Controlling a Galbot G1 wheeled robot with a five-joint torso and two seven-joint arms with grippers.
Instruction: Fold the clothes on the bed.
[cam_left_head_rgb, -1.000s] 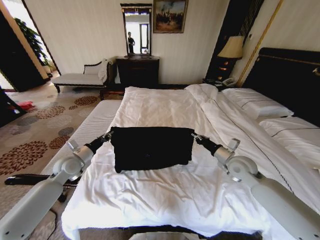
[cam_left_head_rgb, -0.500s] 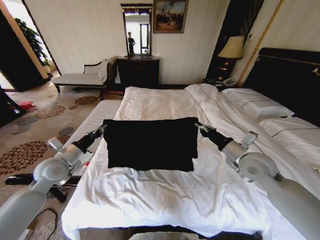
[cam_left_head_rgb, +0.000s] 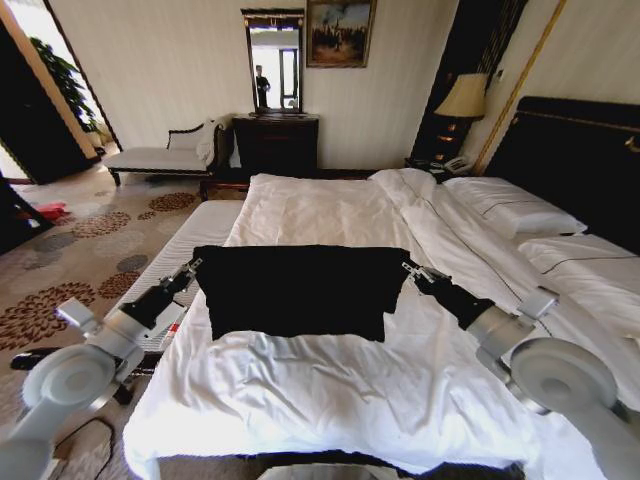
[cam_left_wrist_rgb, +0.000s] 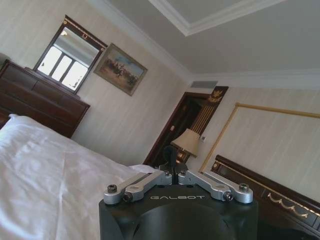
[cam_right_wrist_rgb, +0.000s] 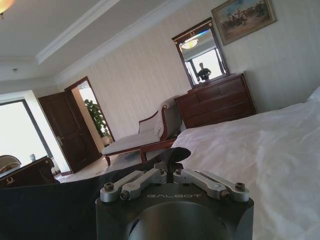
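My left gripper (cam_left_head_rgb: 192, 266) pinches soft black T-shirt (cam_left_head_rgb: 300, 290) corner; my right gripper (cam_left_head_rgb: 410, 268) pinches other corner. Shirt stretched flat above big white bed (cam_left_head_rgb: 330, 400).

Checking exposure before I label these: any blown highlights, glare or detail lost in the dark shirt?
Head view: the T-shirt, stretched between left gripper and right gripper, reads as a flat black patch with no lettering visible; the bed duvet is bright but keeps its wrinkles. Left wrist view: mirror reflection is washed out. Right wrist view: the doorway is blown white.
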